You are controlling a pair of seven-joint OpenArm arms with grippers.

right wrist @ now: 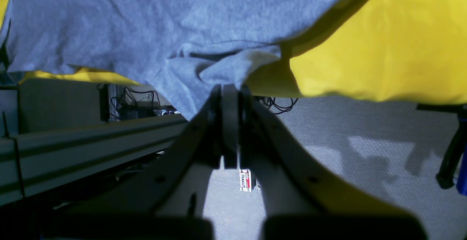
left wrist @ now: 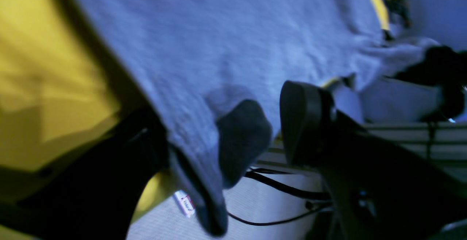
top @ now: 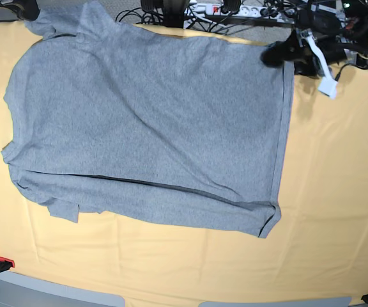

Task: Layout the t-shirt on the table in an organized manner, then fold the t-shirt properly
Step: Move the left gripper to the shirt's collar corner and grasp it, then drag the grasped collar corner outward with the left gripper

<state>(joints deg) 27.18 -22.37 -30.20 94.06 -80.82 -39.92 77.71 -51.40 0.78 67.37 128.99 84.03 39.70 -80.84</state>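
- We see the t-shirt (top: pixel 152 128) spread plain grey side up over the upper left and middle of the yellow surface (top: pixel 337 192) in the base view; no lettering shows on it.
- Its lower part is folded over on itself along a dark crease, and one sleeve lies at the left edge of the frame.
- The left hand (top: pixel 280 52) sits at the shirt's upper right corner in the base view; in its wrist view (left wrist: pixel 275 130) the jaws stand wide, one finger on each side of the hanging hem, not pinching it.
- The right hand (right wrist: pixel 230 90) is pinched tight on a bunched fold of the shirt at the surface's edge.
- A small white and red tag (right wrist: pixel 245 180) lies on the floor (right wrist: pixel 365 152); its print is too blurred for us to read.
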